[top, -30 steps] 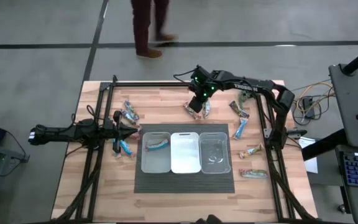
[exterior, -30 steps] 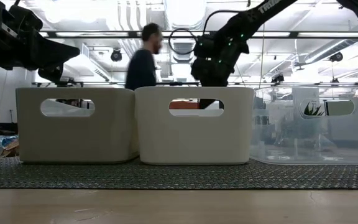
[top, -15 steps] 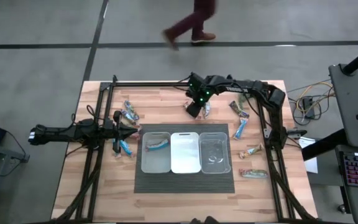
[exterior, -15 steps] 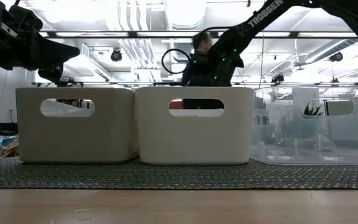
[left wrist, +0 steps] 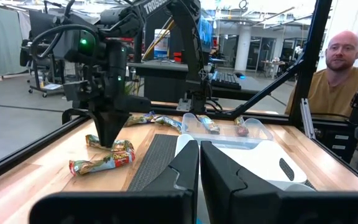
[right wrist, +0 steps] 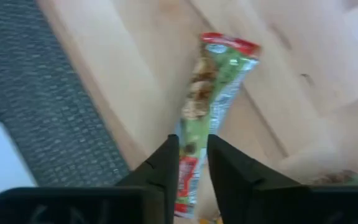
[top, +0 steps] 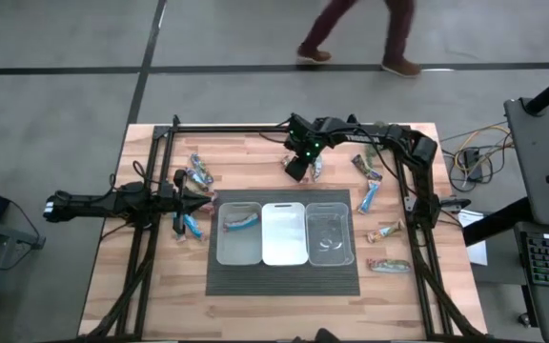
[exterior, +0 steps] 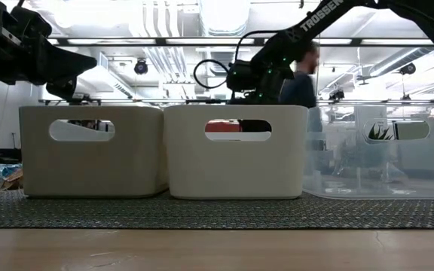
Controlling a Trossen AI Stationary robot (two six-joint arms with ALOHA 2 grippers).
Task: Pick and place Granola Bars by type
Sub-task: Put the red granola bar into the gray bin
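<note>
My right gripper (top: 298,170) stands at the far middle of the table, fingers pointing down on a small heap of granola bars (top: 315,168). It is opening around a green-and-red wrapped bar (right wrist: 219,99). Another bar (left wrist: 100,163) lies flat beside it. More bars lie loose on the wood: a group at far left (top: 198,172), a blue one (top: 192,227), and several on the right (top: 370,198). One bar (top: 239,219) lies in the left bin. My left gripper (top: 196,198) hovers shut, holding nothing, just left of the bins. My right gripper loosens around the green-and-red bar near one end (right wrist: 188,155), coming from above and pointing down. The fingers lie across the bar's width, and the bar runs out lengthwise ahead of them. The bar's far end (right wrist: 229,46) lies flat on the wood.
Three bins stand in a row on a dark mat (top: 284,278): left (top: 223,250), white middle (top: 284,250), clear right (top: 330,255). A black frame rail (top: 236,129) borders the far edge. One person walks beyond the table (top: 360,33); another sits at its side (left wrist: 344,74).
My right arm has come down toward the heap of bars at the far middle and shifted slightly toward the table's left. The person beyond the far edge has walked from left to right.
</note>
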